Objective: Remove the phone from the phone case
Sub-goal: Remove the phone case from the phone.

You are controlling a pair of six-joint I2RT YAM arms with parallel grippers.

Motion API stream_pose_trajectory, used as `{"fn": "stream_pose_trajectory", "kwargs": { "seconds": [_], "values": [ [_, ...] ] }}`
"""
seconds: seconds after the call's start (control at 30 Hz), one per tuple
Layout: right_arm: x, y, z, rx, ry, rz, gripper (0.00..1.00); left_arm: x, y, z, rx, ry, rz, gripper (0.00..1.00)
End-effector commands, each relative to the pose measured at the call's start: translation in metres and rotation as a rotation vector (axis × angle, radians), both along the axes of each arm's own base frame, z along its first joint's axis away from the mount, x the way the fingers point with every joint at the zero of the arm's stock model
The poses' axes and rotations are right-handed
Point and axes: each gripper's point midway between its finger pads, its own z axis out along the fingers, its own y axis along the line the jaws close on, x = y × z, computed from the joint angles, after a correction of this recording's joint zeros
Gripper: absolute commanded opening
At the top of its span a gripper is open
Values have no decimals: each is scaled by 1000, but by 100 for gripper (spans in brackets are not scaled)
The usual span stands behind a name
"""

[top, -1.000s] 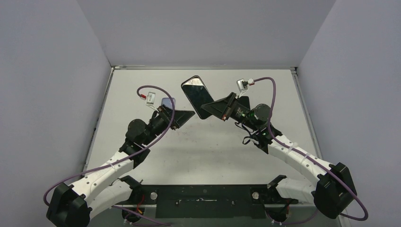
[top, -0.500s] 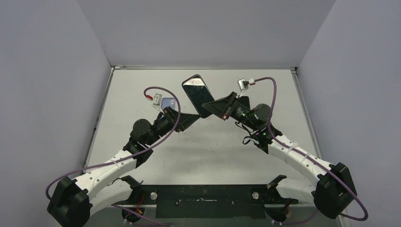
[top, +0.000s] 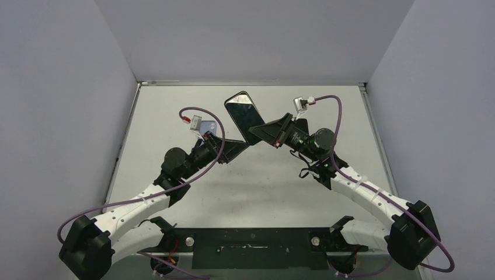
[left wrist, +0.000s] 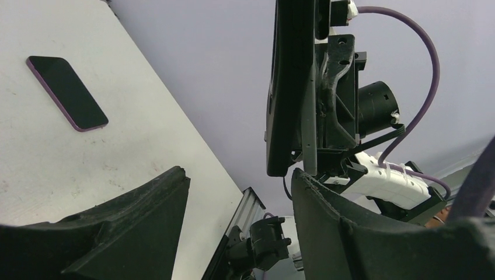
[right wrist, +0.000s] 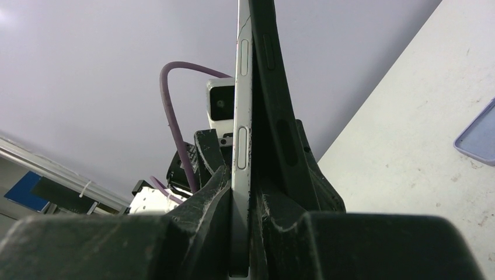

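Grey walls (top: 251,35) box in a white, scuffed counter (top: 262,192), and both arms reach in from the near edge to meet over its far half. The right tool (top: 264,132) is clamped on the near end of a black glossy phone (top: 240,111), holding it off the counter with the screen facing up and the far end pointing toward the back wall. The right wrist camera makes the grip plain. Both fingers press on the slab from either side, and along its edge a silver side rail with two buttons lies beside a black case (right wrist: 274,87) that has matching oblong bumps. The two are spread apart at the fingers. The left tool (top: 231,149) sits just beside the held end of the phone, coming in from the left, and its fingers stand apart with nothing between them. In its own camera the phone hangs edge-on just above the gap and close by one finger, though I can't tell whether they touch. That same camera shows a dark flat slab with a purple rim (left wrist: 67,93) lying on the counter, well apart from both tools. The right wrist camera catches a pale lavender rounded-corner piece (right wrist: 480,137) lying flat on the counter at the edge of its view. Whether that is the same item I can't say.
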Motion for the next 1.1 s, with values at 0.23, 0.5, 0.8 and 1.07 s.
{"fn": "stream_pose_trajectory", "kwargs": {
  "seconds": [0.23, 0.5, 0.8, 1.07],
  "values": [
    [-18, -5, 40, 90, -130, 29, 0, -2, -4, 36, -58, -93, -7, 61],
    [-21, -1, 21, 40, -99, 50, 0, 15, -8, 40, -63, -77, 30, 47],
    [-25, -6, -15, -61, -53, 34, 0, 49, 0, 22, -24, 25, 129, 0],
    [-34, -15, -61, -173, 24, 26, 0, 79, 23, -7, 46, 114, 234, 0]
  ]
}}
